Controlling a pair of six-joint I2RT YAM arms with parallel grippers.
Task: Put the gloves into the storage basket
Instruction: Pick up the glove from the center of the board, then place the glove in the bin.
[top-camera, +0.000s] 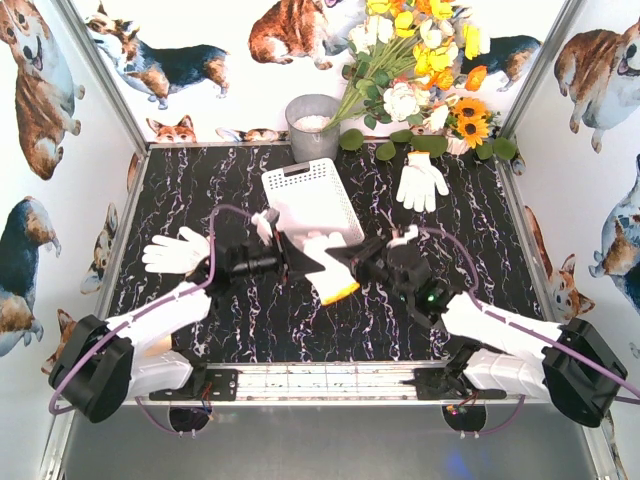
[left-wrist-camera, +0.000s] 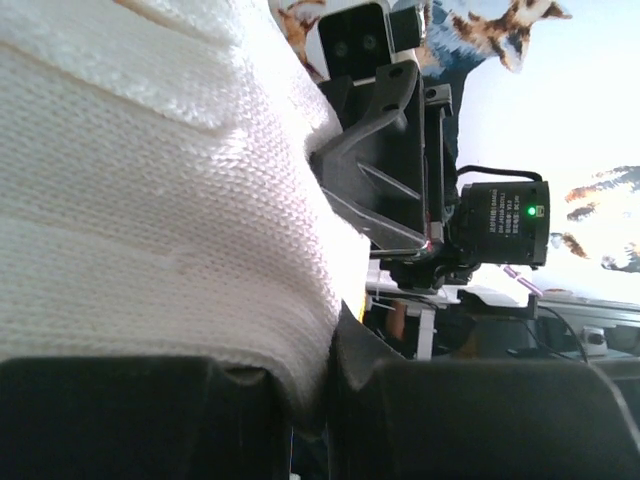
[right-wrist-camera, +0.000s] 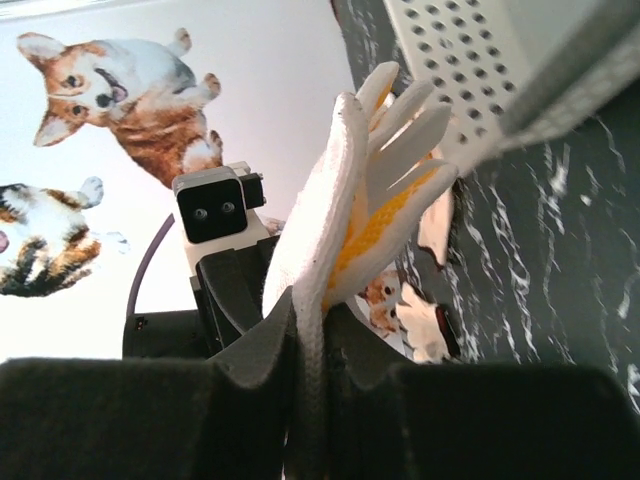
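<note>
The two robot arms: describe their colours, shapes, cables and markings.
Both the left arm and the right arm have white link shells between bulky black joint housings. A purple cable loops along each. The left pincer and the right pincer are black, each carrying a small white two-lens camera box. A green light glows on the right wrist.

Centre glove (top-camera: 325, 262) white knit, yellow-orange palm and cuff end. Left glove (top-camera: 175, 250) white, rear right glove (top-camera: 422, 180) white. Storage basket (top-camera: 300, 180) white, walls patterned with rows of small holes. Table (top-camera: 250, 330) black marble look, white and pinkish veins. Bucket (top-camera: 313, 125) grey. Flowers (top-camera: 420, 45) yellow, white, orange, with green leaves. Walls (top-camera: 600, 200) white with tan-and-white corgi prints.
</note>
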